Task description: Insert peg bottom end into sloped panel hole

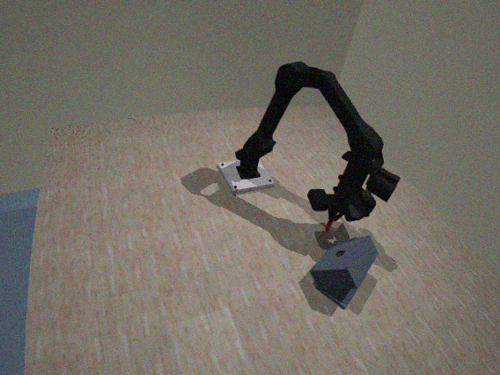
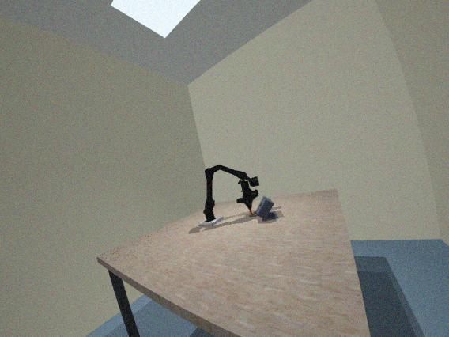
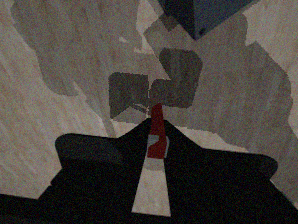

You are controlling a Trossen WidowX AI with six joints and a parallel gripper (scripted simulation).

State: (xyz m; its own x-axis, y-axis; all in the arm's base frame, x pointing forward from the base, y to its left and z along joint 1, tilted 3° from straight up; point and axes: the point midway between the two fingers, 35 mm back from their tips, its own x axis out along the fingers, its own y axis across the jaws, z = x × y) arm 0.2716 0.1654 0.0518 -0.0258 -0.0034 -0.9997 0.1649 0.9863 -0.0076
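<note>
The red peg [image 1: 327, 227] [image 2: 250, 212] [image 3: 157, 119] stands roughly upright, its lower end at or very near the table. My gripper [image 1: 334, 216] [image 2: 250, 207] [image 3: 156, 122] points down and is shut on the peg's upper part, which shows between the fingertips in the wrist view. The blue-grey sloped panel block [image 1: 358, 251] [image 2: 265, 206] [image 3: 215, 15] stands just beyond the peg, away from the arm's base. Its hole [image 1: 340, 253] shows in the sloped face in the top view. The peg's exact cross-section is too small to tell.
The arm's white base plate [image 1: 255, 184] [image 2: 209, 223] sits on the wooden table [image 1: 145, 264] [image 2: 245, 269] behind the peg. The panel block is the close obstacle beside the gripper. Shadows of the arm and fingers fall around the peg.
</note>
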